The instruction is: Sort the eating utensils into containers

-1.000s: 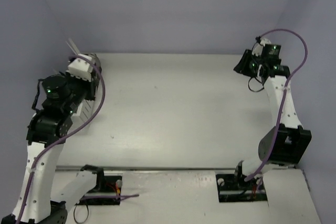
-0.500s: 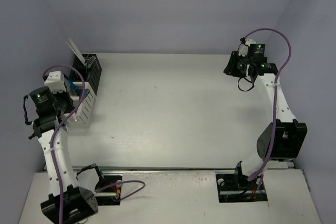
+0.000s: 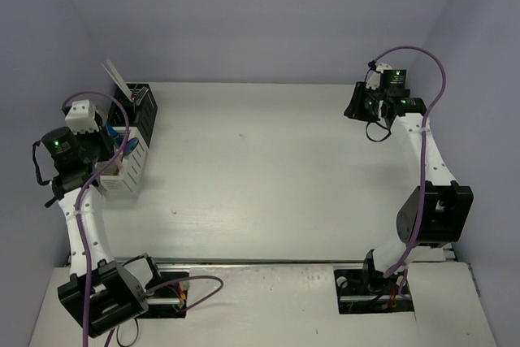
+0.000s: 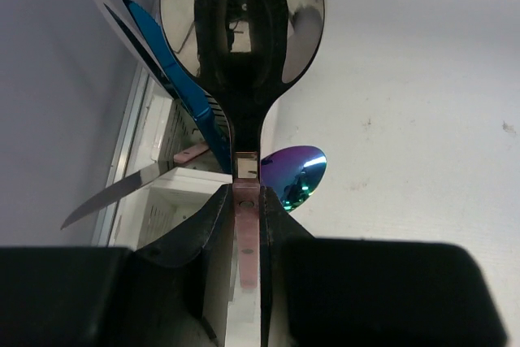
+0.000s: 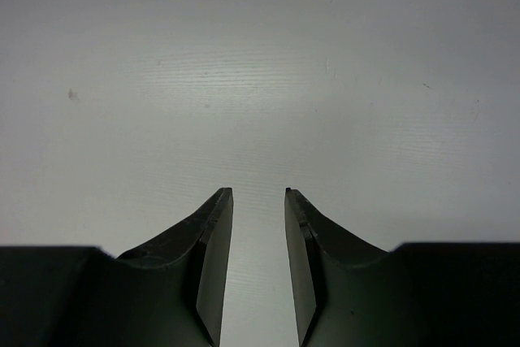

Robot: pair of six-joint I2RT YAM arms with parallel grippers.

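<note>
Over the last second, swung back from above the black caddy (image 3: 143, 108) and lowered toward the white caddy (image 3: 122, 175), which now lies just ahead of the left gripper (image 4: 246, 197); clenched there on the pink handle of a silver spoon (image 4: 244, 30), bowl reaching out past the tips; probably ready for dropping in. Just left of these jaws a blue-handled piece (image 4: 175, 79); just right, a rainbow-tinted spoon (image 4: 294, 173). Right gripper (image 5: 258, 194) hardly shifted; released, holding nothing, only bare table (image 5: 260, 79) ahead.
</note>
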